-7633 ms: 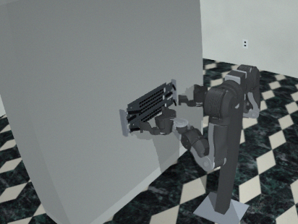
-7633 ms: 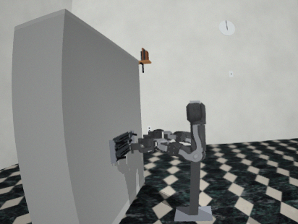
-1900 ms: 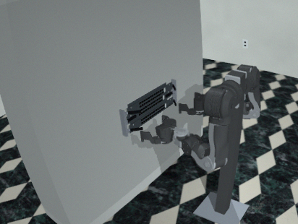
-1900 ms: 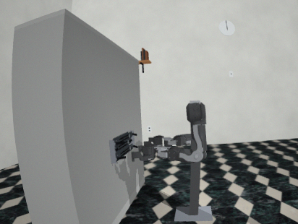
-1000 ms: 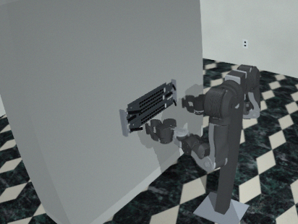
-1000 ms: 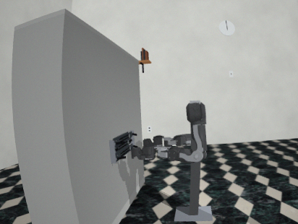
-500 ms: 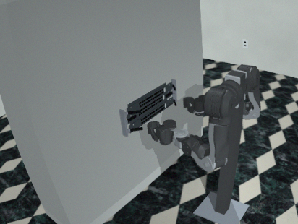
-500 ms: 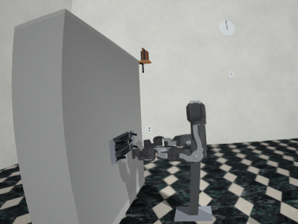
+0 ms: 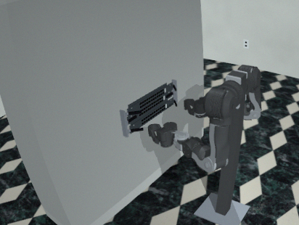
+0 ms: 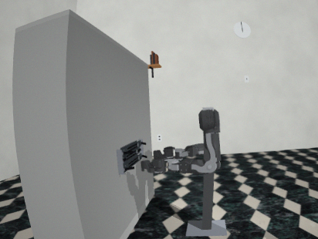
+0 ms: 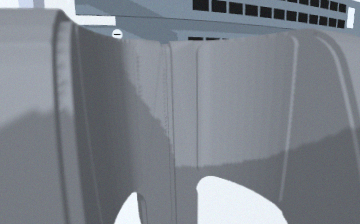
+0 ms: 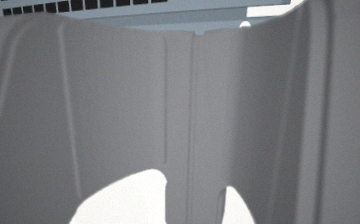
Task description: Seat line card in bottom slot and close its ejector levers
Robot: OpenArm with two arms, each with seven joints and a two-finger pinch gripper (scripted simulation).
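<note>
I have both hands pressed together on nothing, near the card cage [image 9: 124, 123] [image 10: 120, 162]. The line card [image 9: 154, 115] [image 10: 134, 161] lies ahead in its bottom slot, long axis running left to right. The left hand [image 9: 151, 131] [image 10: 143, 166] is nearer its left lever [image 9: 137, 129] [image 10: 129, 168], the right hand [image 9: 186, 105] [image 10: 156, 154] its right lever [image 9: 175, 103] [image 10: 144, 156]. I count three cards, six levers.

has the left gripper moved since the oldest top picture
Yes, the left gripper has moved lower in the top view, from overlapping the cards to below them.
</note>
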